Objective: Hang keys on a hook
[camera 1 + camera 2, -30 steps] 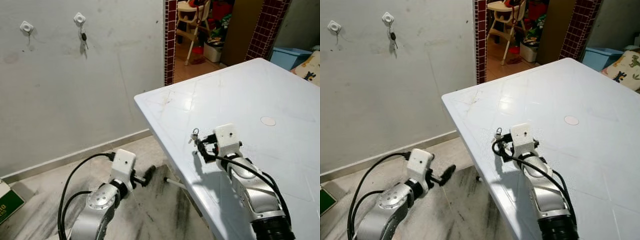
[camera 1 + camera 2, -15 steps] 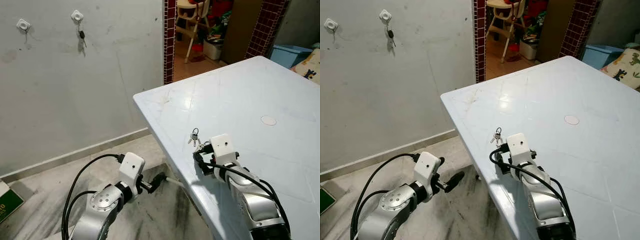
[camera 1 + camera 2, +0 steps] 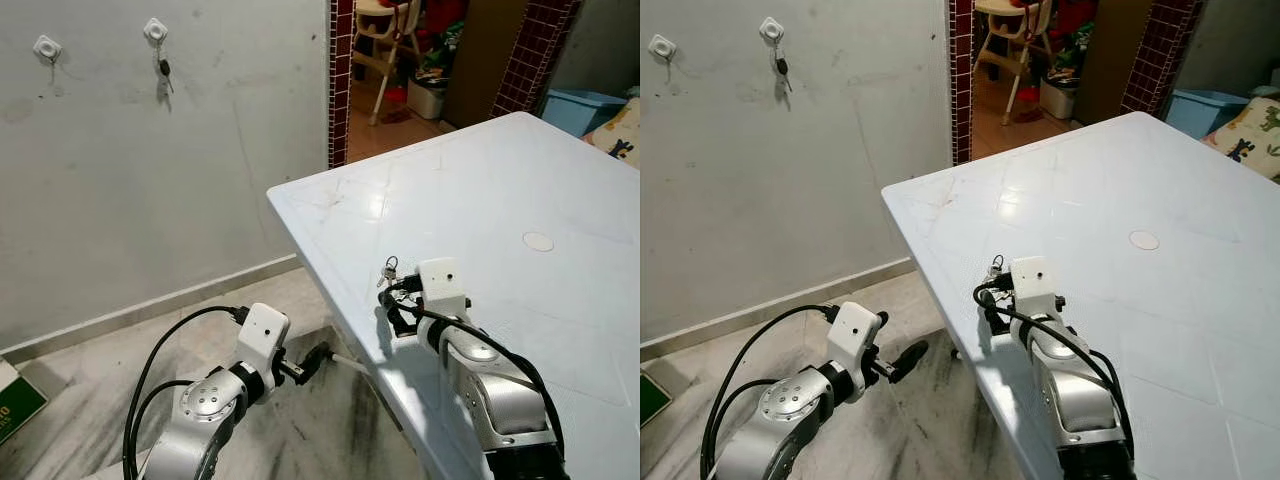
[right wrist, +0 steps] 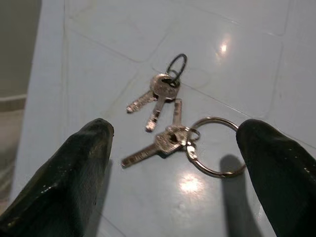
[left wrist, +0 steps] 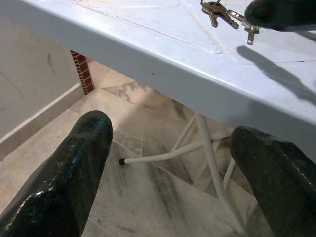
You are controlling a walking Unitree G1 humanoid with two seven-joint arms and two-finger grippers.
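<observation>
From the head, the keys (image 3: pixel 388 268) lie on the white table (image 3: pixel 500 190) near its edge, the right gripper (image 3: pixel 392 300) just over them; the wall hook (image 3: pixel 47 47) is well apart (nothing hung yet). Its wrist view shows fingers (image 4: pixel 64 182) wide, keys ungrasped. The left gripper (image 5: pixel 173 182) hangs open below.

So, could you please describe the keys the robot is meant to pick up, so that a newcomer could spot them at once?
Start at the white table and go to its near left corner, by the grey wall. The keys lie flat there, between the open fingers of the right pincer. They are a silver bunch on linked rings, unlike the single dark key already hanging on a wall hook.
</observation>
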